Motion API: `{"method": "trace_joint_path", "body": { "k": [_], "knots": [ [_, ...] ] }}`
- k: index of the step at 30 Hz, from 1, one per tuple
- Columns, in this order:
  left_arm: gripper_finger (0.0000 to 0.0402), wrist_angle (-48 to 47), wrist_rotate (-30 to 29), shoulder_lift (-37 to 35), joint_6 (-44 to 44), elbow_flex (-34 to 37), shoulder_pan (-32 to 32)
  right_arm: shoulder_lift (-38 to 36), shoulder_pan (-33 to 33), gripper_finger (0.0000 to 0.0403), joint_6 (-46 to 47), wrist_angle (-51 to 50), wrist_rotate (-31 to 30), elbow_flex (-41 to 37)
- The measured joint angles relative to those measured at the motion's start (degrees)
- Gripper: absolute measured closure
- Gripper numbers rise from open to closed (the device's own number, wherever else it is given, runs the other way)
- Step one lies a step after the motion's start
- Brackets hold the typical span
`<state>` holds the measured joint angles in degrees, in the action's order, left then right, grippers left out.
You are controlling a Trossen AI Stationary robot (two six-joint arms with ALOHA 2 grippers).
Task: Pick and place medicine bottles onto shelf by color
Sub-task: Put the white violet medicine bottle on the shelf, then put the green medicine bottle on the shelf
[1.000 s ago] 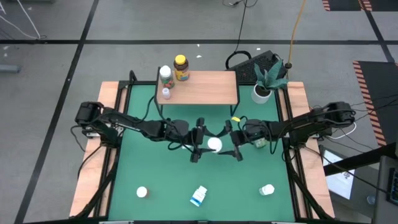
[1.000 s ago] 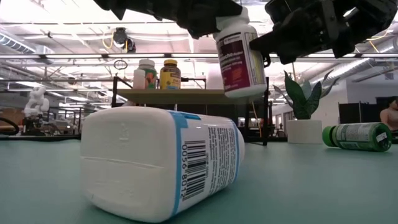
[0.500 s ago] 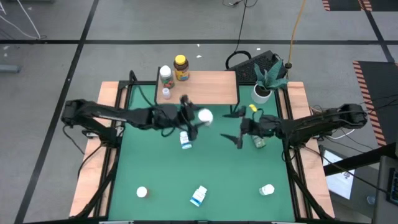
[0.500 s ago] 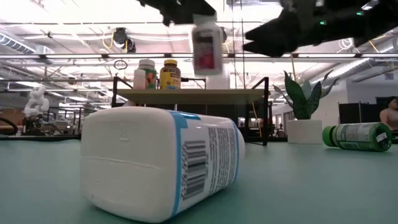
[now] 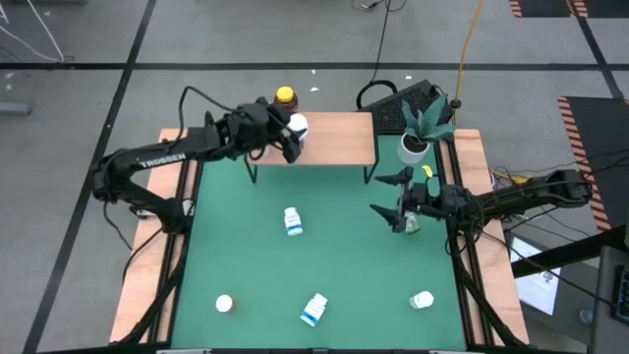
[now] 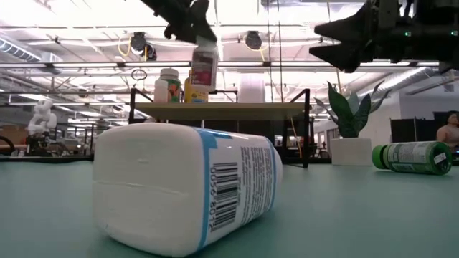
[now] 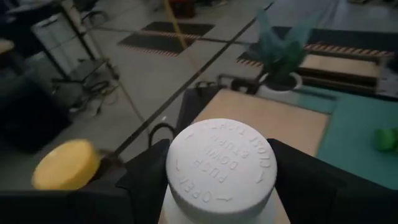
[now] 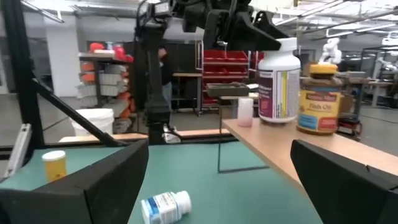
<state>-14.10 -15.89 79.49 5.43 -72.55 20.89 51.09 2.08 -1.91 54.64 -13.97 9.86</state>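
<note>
Left claw (image 5: 292, 135) is gripping white dark-labelled pill bottle (image 6: 204, 66), upright, over left end of light wood shelf (image 5: 334, 138); you are lowering straight down beside amber bottle (image 6: 195, 92). Right claw (image 5: 395, 202) is waiting, spread wide, empty.

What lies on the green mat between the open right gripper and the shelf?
Nothing. In the high view the green mat is bare between the right gripper and the shelf; the green bottle lies behind that gripper.

Robotics lab or workshop: taped concrete floor (image 5: 79, 39), exposed ceiling trusses (image 6: 72, 29), red parts bins (image 8: 227, 68).
</note>
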Motion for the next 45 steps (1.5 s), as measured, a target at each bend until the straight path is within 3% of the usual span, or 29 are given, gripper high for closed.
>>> {"method": "trace_joint_path", "body": {
  "k": [21,31,37,41,45],
  "knots": [
    [0.0147,3.4,1.1,0.0,-1.6,6.5,6.8,0.0,-0.1,0.0014,0.9,-0.3,-0.9,-0.2],
    [0.0071,3.9,3.0,0.0,-1.3,6.5,6.8,0.0,-0.1,0.0014,2.6,-0.6,-0.8,-0.2],
    [0.005,2.5,2.9,-0.6,1.7,6.5,6.7,0.0,-0.1,0.0014,7.5,-1.9,-0.9,0.3],
    [0.0054,3.9,2.8,-2.9,5.4,6.6,5.6,-0.1,-0.1,0.0014,8.6,-13.7,-0.9,5.8],
    [0.0061,3.8,2.9,-6.3,7.1,6.6,4.5,-0.2,0.1,0.0014,11.1,-38.1,-2.4,16.7]
  ]
}}
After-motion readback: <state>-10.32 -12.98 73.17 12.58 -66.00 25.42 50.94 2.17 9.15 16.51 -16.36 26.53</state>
